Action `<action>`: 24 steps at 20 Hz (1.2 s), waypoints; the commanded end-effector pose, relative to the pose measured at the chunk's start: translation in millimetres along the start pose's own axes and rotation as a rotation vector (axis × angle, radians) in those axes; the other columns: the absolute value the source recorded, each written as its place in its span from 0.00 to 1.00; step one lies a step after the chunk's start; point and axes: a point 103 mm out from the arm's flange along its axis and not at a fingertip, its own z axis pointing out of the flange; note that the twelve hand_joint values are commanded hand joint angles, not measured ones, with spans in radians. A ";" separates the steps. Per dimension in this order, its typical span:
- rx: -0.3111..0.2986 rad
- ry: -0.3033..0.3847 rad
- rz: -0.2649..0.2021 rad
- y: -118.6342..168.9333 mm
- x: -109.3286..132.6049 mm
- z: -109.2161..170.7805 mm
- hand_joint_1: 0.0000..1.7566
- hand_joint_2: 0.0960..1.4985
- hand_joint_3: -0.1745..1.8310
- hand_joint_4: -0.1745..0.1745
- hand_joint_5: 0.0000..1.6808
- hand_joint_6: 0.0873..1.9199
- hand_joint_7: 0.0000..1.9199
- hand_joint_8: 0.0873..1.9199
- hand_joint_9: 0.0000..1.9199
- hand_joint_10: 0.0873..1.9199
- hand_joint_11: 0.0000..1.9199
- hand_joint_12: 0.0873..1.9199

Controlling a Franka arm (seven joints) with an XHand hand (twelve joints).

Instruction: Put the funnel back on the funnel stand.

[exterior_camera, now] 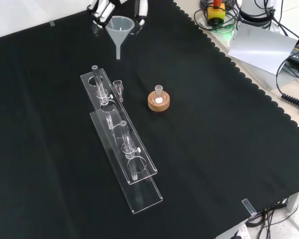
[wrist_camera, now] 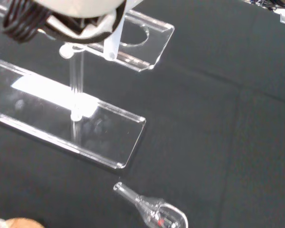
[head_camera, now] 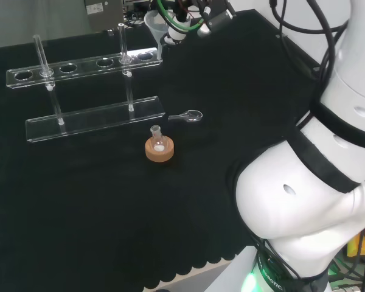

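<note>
The clear plastic funnel point(head_camera: 154, 25) hangs in the air at the far end of the cloth, stem down, with the hand point(head_camera: 181, 24) shut on its cone. In the front view the funnel point(exterior_camera: 120, 27) is held between the fingers point(exterior_camera: 100, 9) just beyond the end of the clear funnel stand point(exterior_camera: 144, 191). The stand point(head_camera: 86, 66) is a two-tier acrylic rack with a row of holes in its upper plate. From the wrist view, the funnel's stem point(wrist_camera: 113, 42) points down beside the last hole of the stand point(wrist_camera: 109, 137), a little above the plate.
A small glass flask sits in a cork ring point(head_camera: 160, 150) near the middle of the cloth, also seen as the cork ring point(exterior_camera: 159, 101) in the front view. A small glass piece point(head_camera: 189, 115) lies on its side beside the stand's base. The arm's white links fill the head view's right.
</note>
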 end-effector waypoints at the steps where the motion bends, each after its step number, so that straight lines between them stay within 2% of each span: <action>1: 0.002 0.034 -0.003 40.5 -28.4 8.4 0.52 0.41 0.44 0.44 0.34 0.21 0.27 0.31 0.50 0.18 0.29 0.66; 10: 0.027 0.021 -0.026 82.8 -33.5 16.3 0.52 0.41 0.44 0.43 0.34 0.21 0.27 0.31 0.50 0.19 0.29 0.66; 20: 0.043 0.023 -0.053 96.6 -21.3 22.1 0.52 0.41 0.44 0.43 0.34 0.22 0.27 0.31 0.50 0.19 0.29 0.66; 24: 0.042 0.033 -0.057 95.9 -27.1 24.1 0.52 0.41 0.44 0.43 0.34 0.22 0.27 0.31 0.50 0.19 0.29 0.66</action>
